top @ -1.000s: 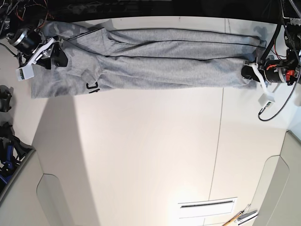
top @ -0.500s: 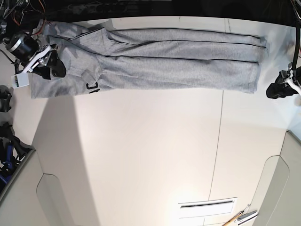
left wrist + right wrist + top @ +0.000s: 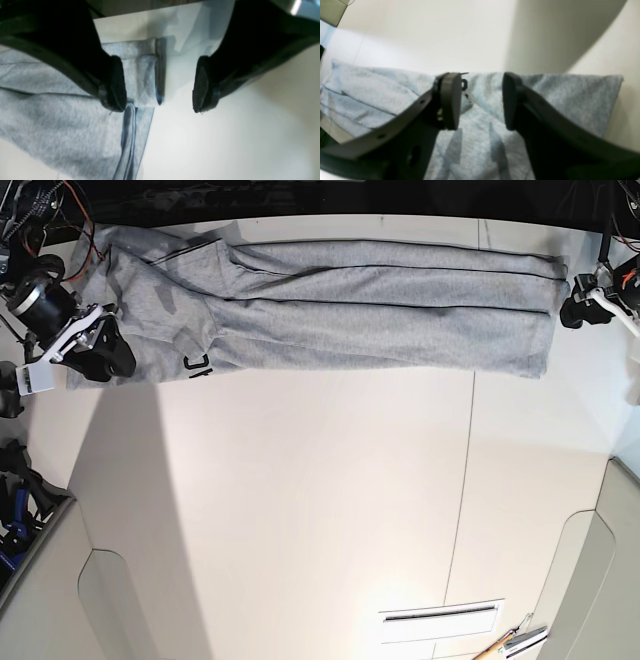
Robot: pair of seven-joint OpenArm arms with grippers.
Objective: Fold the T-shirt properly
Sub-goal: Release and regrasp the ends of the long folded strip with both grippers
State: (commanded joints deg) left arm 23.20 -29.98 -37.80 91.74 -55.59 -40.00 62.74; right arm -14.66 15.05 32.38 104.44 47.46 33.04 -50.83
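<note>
The light grey T-shirt (image 3: 350,310) lies folded into a long strip across the far part of the table, with a bit of black lettering (image 3: 197,364) showing near its left end. My right gripper (image 3: 108,352) sits at the strip's near left corner. In the right wrist view it (image 3: 480,100) is open just above the cloth (image 3: 557,100), holding nothing. My left gripper (image 3: 577,308) is at the strip's right end. In the left wrist view it (image 3: 158,85) is open, one finger (image 3: 115,82) over the T-shirt (image 3: 50,120), the folded hem corner between the jaws.
The white table (image 3: 320,510) has a seam running down its right half. A slotted plate (image 3: 440,615) and small tools (image 3: 515,642) lie near the front edge. Black gear and cables (image 3: 15,480) crowd the left side.
My left gripper left the shirt's right edge, drew off it, then moved up to the far right corner. My right gripper slid along the left end toward the near corner.
</note>
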